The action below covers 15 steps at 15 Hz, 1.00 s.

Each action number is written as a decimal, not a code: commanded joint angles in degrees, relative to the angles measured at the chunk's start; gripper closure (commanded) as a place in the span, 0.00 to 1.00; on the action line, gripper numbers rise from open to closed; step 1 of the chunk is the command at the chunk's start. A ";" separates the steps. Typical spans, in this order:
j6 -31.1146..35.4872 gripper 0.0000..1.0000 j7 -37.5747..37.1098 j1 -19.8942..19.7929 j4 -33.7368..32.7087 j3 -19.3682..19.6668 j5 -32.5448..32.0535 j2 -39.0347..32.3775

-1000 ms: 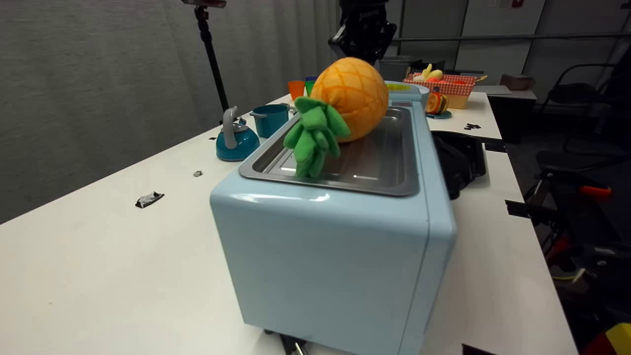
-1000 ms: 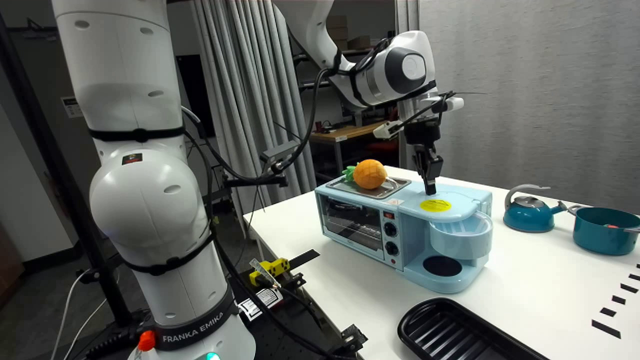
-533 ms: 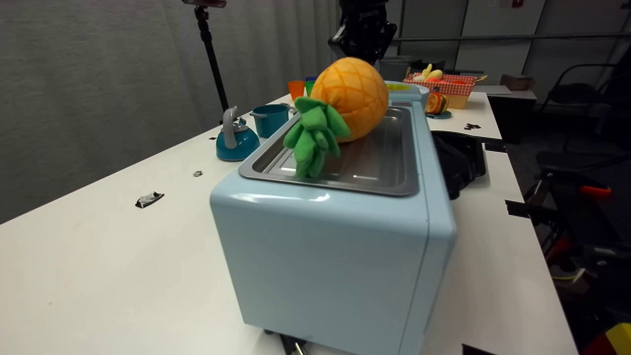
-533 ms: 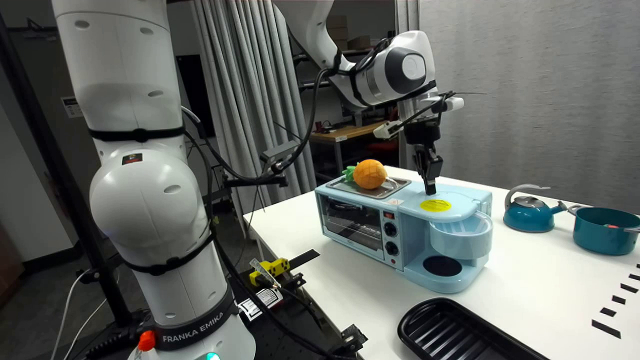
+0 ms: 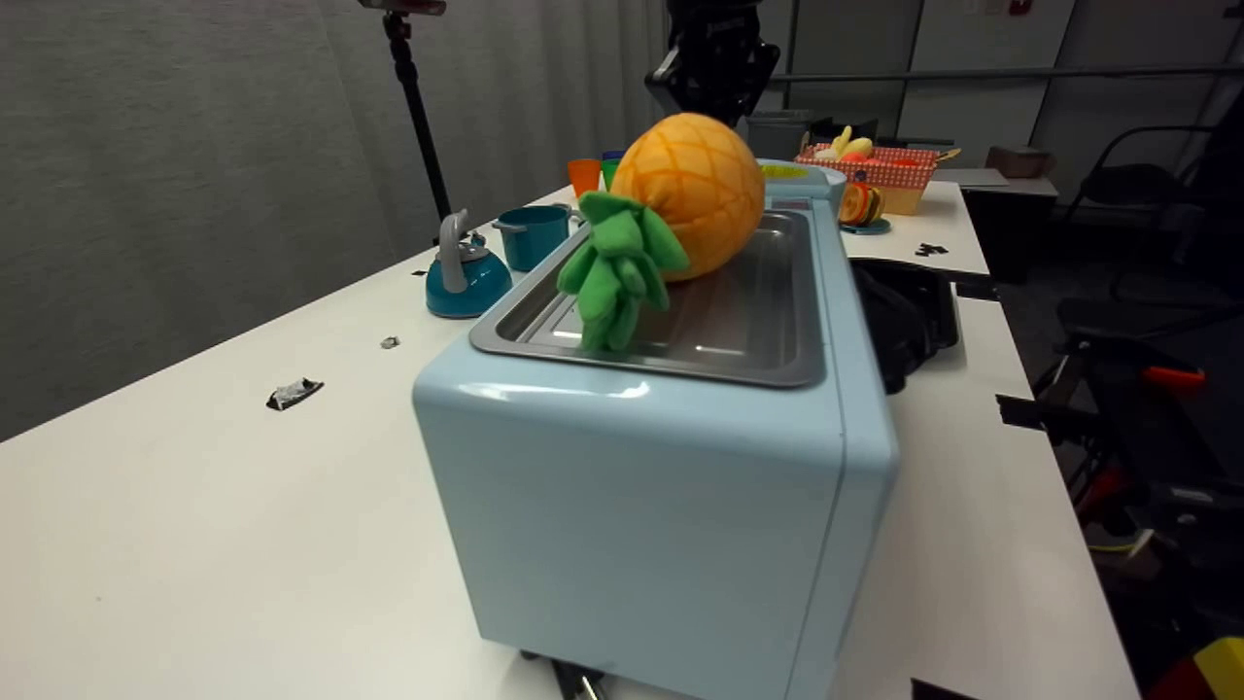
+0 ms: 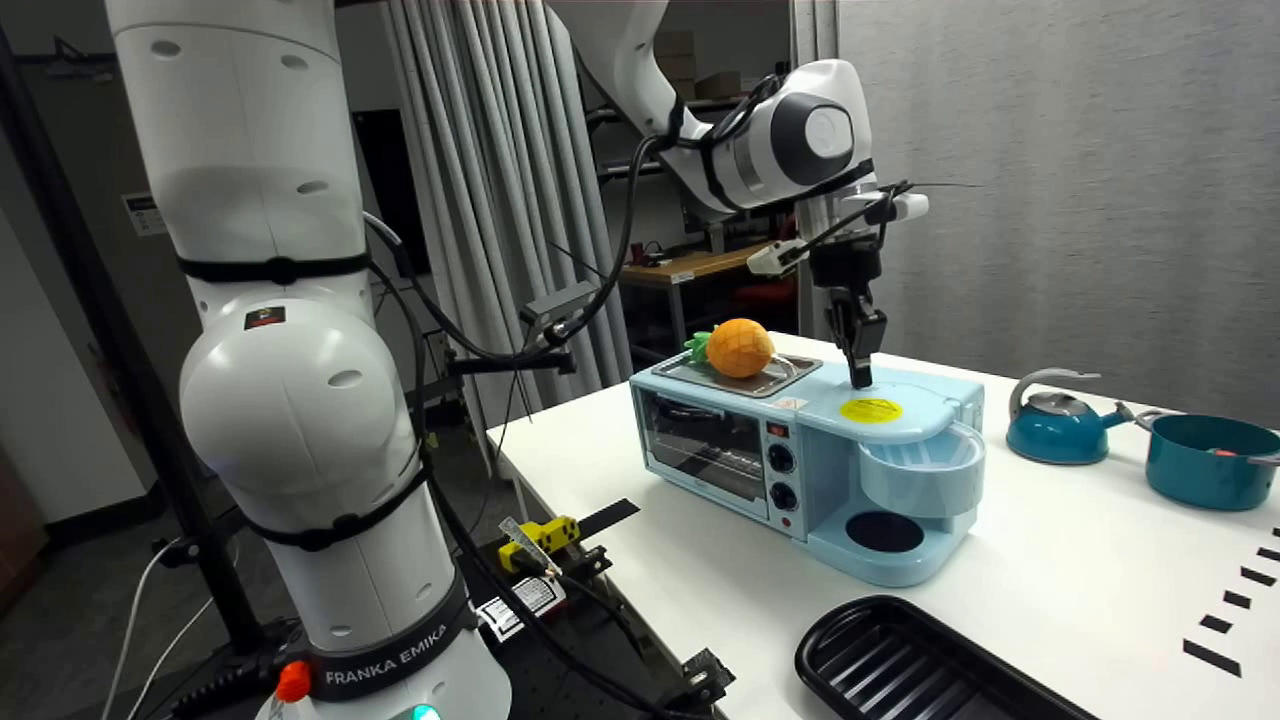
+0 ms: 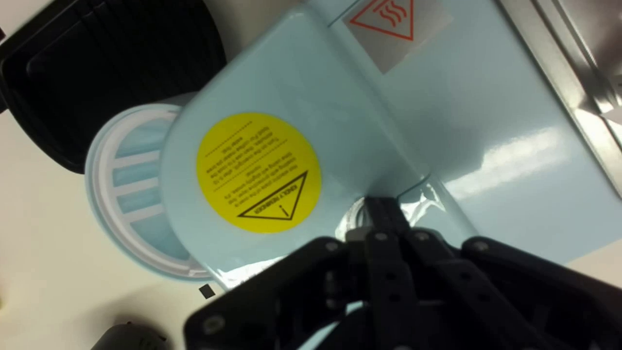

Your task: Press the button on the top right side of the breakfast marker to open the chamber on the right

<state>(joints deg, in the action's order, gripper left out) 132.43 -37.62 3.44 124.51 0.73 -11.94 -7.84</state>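
Note:
The light-blue breakfast maker [image 6: 820, 520] stands on the white table. Its right-hand lid [image 6: 925, 410], with a round yellow sticker [image 7: 260, 172], lies flat in an exterior view. My gripper [image 6: 860, 386] points down with its tips at the lid's top, behind the sticker, and seems to touch it. In the wrist view the gripper [image 7: 384, 199] has both fingers together with nothing between them. A shiny curved edge, which may be the button, shows beside the fingertips, mostly hidden by them. The light-blue basket [image 7: 141, 187] sticks out from under the lid.
An orange plush pineapple [image 6: 740, 348] lies on the metal tray [image 5: 777, 321] on the oven's top. A teal kettle [image 6: 1057, 435] and teal pot [image 6: 1205, 475] stand beyond the machine. A black ribbed pan [image 6: 930, 670] lies in front.

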 commanded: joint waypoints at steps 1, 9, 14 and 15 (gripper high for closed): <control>-1.95 1.00 3.31 -0.12 -2.12 -0.24 2.01 1.26; -4.67 1.00 12.80 -0.85 -5.73 -0.61 9.21 7.63; -2.67 1.00 18.62 -1.14 -2.26 -0.68 11.03 13.21; -1.45 1.00 19.32 -1.24 -0.97 -0.65 10.99 14.36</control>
<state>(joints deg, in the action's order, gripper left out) 128.99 -22.48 3.20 119.50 0.56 -2.95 2.10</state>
